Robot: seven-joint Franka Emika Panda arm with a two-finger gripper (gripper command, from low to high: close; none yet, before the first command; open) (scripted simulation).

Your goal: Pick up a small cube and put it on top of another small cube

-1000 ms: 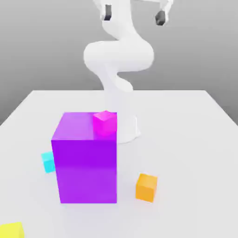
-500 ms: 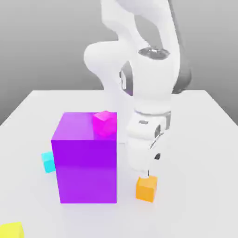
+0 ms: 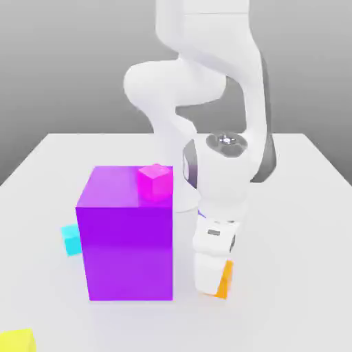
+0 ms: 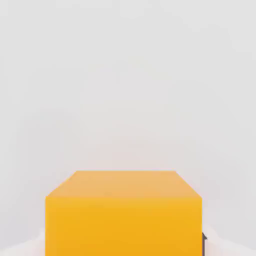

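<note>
The small orange cube (image 3: 224, 278) rests on the white table, to the exterior view's right of the big purple block, and my hand hides most of it. My gripper (image 3: 210, 283) has come straight down over this cube and is shut on it. In the hand view the orange cube (image 4: 124, 215) sits very close between the fingers, still on the table surface. The small magenta-pink cube (image 3: 155, 181) stands on top of the purple block, at its near right corner, well above and to the left of my gripper.
The tall purple block (image 3: 127, 240) stands just left of my hand. A small cyan cube (image 3: 70, 238) lies on the table (image 3: 295, 227) at the block's left, and a yellow cube (image 3: 15, 341) sits at the near left corner. My arm's base (image 3: 187, 196) stands behind the block.
My arm came down from high above to the orange cube. The hand lowered over the cube and the fingers went from open to shut on it. The cubes have not moved.
</note>
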